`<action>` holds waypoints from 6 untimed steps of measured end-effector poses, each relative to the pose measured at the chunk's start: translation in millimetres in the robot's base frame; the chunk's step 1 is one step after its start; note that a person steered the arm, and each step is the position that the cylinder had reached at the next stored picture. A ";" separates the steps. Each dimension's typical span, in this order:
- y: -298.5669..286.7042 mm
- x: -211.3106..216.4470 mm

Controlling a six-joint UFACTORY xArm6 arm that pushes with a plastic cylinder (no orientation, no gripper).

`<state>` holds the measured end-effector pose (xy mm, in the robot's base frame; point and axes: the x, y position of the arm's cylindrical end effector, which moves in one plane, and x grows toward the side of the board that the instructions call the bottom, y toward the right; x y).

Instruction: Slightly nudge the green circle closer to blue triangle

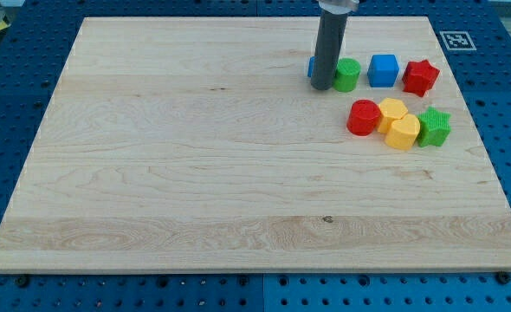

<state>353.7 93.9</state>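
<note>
Two blocks flank my tip so tightly that any push could go astray: the green circle sits just to its right in the view, seemingly touching the rod, while the blue triangle peeks out from behind the rod on its left. I stand between them, so sliding either way would likely part the pair or shove the triangle off; a hard nudge from the far side could also drag in the blue cube. The rod stands upright from the view's top; it has no jaws, so nothing is spread or pinched.
</note>
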 end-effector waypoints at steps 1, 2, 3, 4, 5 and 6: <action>0.0 7.1; 12.6 23.5; 41.2 24.6; 58.8 20.3; 55.2 13.3; 48.6 10.4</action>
